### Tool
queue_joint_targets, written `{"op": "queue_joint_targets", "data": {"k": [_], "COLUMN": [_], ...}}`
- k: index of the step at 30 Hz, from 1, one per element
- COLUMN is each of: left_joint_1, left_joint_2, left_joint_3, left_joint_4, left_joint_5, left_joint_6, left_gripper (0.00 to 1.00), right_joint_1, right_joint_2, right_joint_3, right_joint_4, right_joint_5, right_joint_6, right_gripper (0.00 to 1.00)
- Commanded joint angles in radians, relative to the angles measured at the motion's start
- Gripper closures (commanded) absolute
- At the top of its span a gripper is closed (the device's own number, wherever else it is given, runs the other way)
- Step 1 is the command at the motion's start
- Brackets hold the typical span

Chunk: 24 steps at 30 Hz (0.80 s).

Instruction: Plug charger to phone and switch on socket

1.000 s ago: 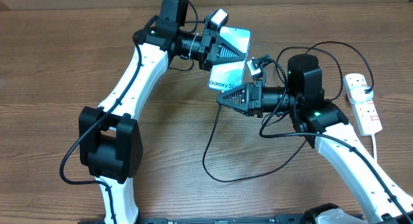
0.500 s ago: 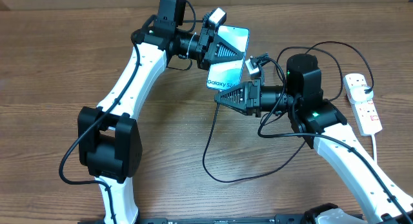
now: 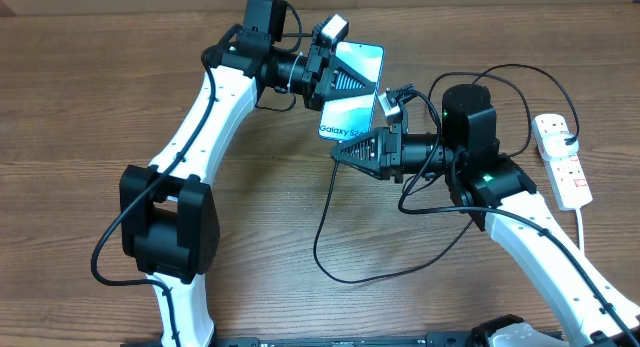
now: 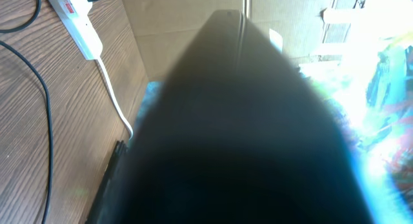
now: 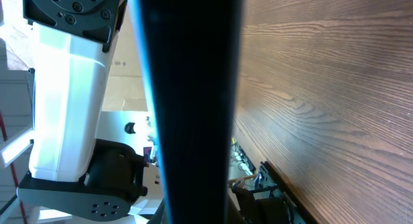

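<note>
Overhead: phone (image 3: 349, 117) seemingly in left hand (image 3: 366, 84)

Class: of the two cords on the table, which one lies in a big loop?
The thin black cable; the thick white cord runs nearly straight from the power strip.

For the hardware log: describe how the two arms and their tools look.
The left arm and right arm have white shells on their long links and bulky black joint housings. The left tool and right tool are black, triangular and ribbed, each with a small pale camera beside it. Thin black cables loop past the joints. A green light glows on the right arm.
</note>
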<state>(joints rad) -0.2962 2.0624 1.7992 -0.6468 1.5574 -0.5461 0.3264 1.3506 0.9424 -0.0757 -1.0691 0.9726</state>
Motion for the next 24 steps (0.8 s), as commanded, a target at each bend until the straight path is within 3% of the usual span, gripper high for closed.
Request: {"op": "queue_joint_targets", "data": {"k": [1, 24], "left_joint_1": [-0.018, -0.019], "left_joint_2": [-0.008, -0.008], "left_joint_3": [0.005, 0.005], "left_joint_4": [-0.016, -0.030], "left_joint_5": [0.026, 0.025], "left_joint_6": [0.026, 0.026], "left_gripper": [0.96, 0.96], "right_joint_1": [-0.014, -0.054], "right_joint_2": [0.003, 0.047], "right_joint_3": [0.013, 0.013], "right_joint_4": [0.031, 0.202], "right_joint_5": [0.112, 0.090], "right_joint_6": [-0.008, 0.075], "right_gripper": [0.96, 0.96]}}
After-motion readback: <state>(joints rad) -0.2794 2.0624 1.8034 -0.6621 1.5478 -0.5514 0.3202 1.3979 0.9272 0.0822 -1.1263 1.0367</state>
